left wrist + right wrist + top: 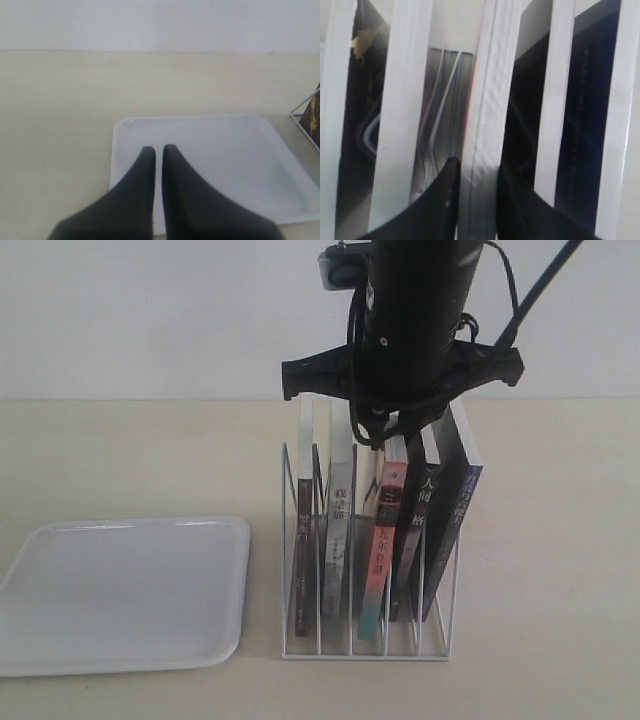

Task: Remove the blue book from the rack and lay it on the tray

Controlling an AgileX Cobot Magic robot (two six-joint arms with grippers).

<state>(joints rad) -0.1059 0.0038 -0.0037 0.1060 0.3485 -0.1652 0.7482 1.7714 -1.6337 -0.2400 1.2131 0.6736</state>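
With the right claw [477,170] clenched on the red-and-teal-spined paperback [485,75] rather than the navy-covered blue book [590,115], lifting risked pulling the wrong volume from the white wire rack [319,625].

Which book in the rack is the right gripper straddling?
The red-and-teal-spined book: the right gripper has a finger on each side of its page edges. The blue book stands two over, at the end of the rack.

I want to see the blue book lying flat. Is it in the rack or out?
In. The blue book leans in the rack at its right end; the tray holds nothing.
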